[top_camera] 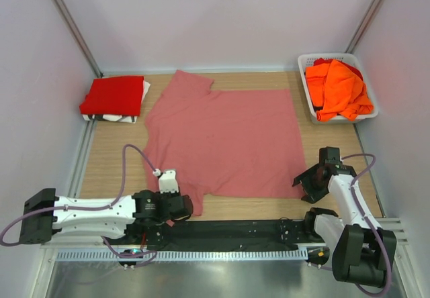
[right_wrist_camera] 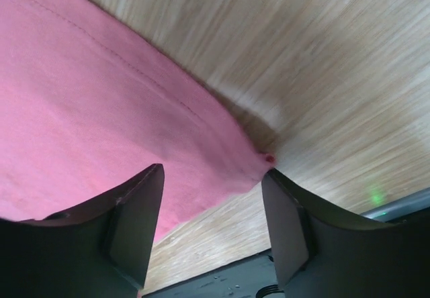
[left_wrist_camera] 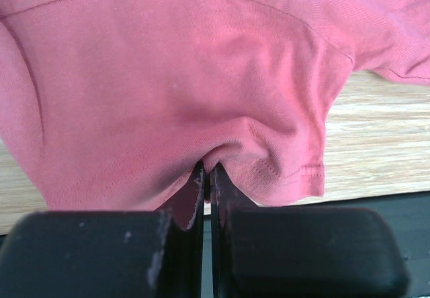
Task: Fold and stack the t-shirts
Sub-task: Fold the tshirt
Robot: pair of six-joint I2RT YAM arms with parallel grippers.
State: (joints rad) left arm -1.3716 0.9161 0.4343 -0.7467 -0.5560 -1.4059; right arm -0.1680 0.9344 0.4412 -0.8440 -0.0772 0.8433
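Observation:
The dusty rose-pink t-shirt point(top_camera: 225, 140) lies spread flat on the wooden table. My left gripper point(top_camera: 183, 207) is shut on its near left sleeve; in the left wrist view the cloth point(left_wrist_camera: 168, 90) bunches between the closed fingers point(left_wrist_camera: 224, 197). My right gripper point(top_camera: 308, 182) is open at the shirt's near right corner; in the right wrist view that corner point(right_wrist_camera: 248, 167) lies between the spread fingers point(right_wrist_camera: 138, 211), touching the right one. A folded bright red t-shirt point(top_camera: 113, 95) lies at the far left. Bright orange t-shirts point(top_camera: 338, 90) fill the basket.
A white lattice basket point(top_camera: 307, 61) stands at the far right corner. White cloth point(top_camera: 115, 117) shows under the red shirt. A black strip point(top_camera: 235, 229) runs along the near table edge between the arm bases. Walls close in on three sides.

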